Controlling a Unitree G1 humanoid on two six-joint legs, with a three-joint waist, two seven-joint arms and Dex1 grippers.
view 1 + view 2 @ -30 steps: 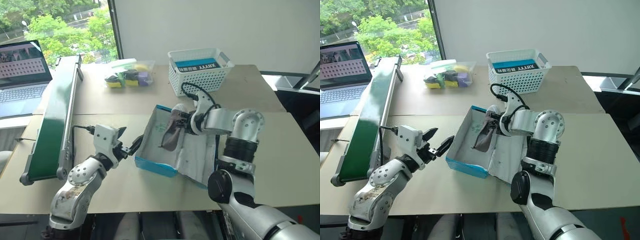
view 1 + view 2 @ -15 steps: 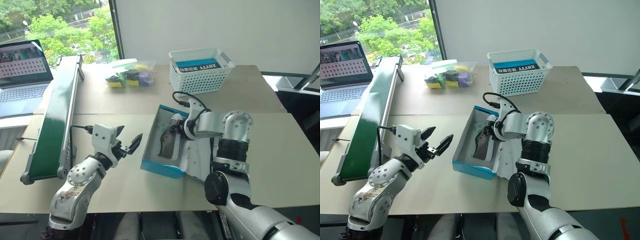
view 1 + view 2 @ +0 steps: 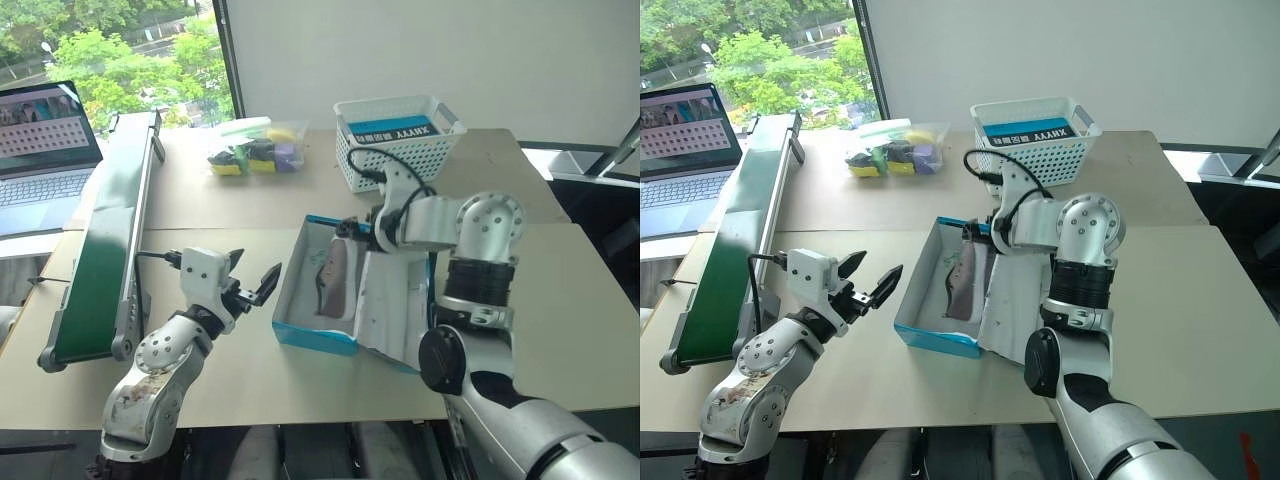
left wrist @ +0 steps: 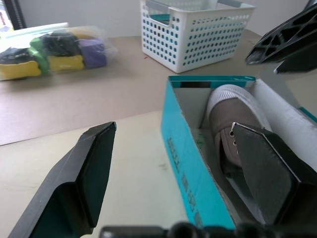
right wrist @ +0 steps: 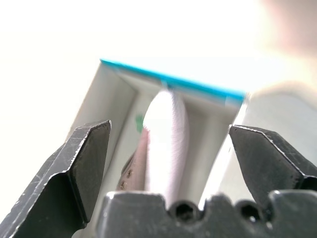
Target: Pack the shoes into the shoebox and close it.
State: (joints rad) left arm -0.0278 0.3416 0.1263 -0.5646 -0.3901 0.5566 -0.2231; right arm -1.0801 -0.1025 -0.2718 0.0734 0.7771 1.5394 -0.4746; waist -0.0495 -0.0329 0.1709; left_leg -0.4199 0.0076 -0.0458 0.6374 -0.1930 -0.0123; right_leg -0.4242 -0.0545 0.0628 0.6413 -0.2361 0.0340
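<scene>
From my station, reading left to right: my left gripper [image 3: 256,285] hangs just beside the near-left wall of the shoebox [image 3: 310,335], its fingers spread and nothing between them, not touching the cardboard as far as I can judge. The shoebox sits open on the tan table [image 3: 220,370], its lid [image 3: 395,310] folded out flat toward my right arm. One grey sneaker [image 3: 332,280] lies on its side inside the box, white sole toward the lid side; I can make out only this one shoe, and whether a second lies under or behind it I cannot tell. My right gripper [image 3: 980,232] hovers over the far end of the box, fingers wide apart and empty, clear of the sneaker. My assessment: packing is at least half done; the second shoe's place is unconfirmed, and the lid is not yet closed.
</scene>
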